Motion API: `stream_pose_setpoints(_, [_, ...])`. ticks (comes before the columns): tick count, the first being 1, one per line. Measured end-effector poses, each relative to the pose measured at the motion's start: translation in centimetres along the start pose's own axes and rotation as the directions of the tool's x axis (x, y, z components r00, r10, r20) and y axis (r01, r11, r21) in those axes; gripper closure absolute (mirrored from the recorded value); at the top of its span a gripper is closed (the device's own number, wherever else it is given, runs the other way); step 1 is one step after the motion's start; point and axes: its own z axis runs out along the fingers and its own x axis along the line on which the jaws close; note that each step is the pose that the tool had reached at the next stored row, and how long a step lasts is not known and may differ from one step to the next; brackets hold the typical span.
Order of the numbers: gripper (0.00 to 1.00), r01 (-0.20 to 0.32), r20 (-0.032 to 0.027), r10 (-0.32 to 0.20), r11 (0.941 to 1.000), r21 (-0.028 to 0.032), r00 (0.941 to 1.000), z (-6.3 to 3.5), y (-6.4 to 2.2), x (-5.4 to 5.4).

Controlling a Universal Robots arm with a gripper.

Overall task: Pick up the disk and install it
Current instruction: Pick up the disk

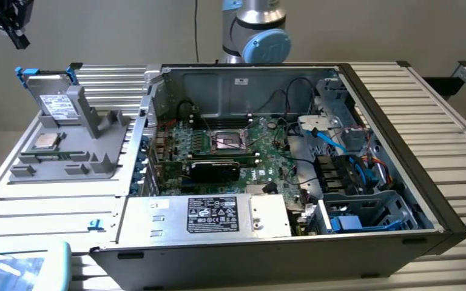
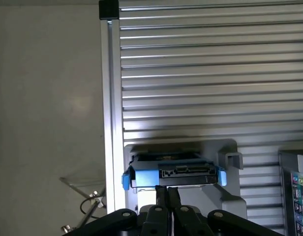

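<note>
The disk (image 1: pixel 57 103) is a silver-grey drive with a white label in a blue carrier frame. It stands tilted on its edge in a grey plastic holder (image 1: pixel 95 159) at the exterior view's left. My black gripper (image 1: pixel 20 40) hangs high above it, near the top left corner of the exterior view. In the wrist view the disk's (image 2: pixel 173 173) connector edge faces the camera well beyond my gripper (image 2: pixel 166 192). The two fingers (image 2: pixel 161 196) are pressed together with nothing between them, so the gripper is shut and empty.
An open computer case (image 1: pixel 395 133) lies on the slatted aluminium table (image 1: pixel 47 206), with the motherboard inside. A silver box with a black label (image 1: pixel 213 215) sits at its front. A blue-trimmed drive bay (image 1: pixel 366 212) is at its right. A small silver chip (image 1: pixel 47 140) rests on the holder.
</note>
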Motion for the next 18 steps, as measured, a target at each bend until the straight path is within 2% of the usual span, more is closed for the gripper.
stream_pose_setpoints(13, [0.89,0.003,-0.0001,-0.003,1.0000,0.0002,1.0000,0.01,0.04,0.03])
stream_pose_setpoints(18, [0.89,0.089,-0.0041,-0.089,0.9961,-0.0016,0.9961,0.03,0.03,0.05])
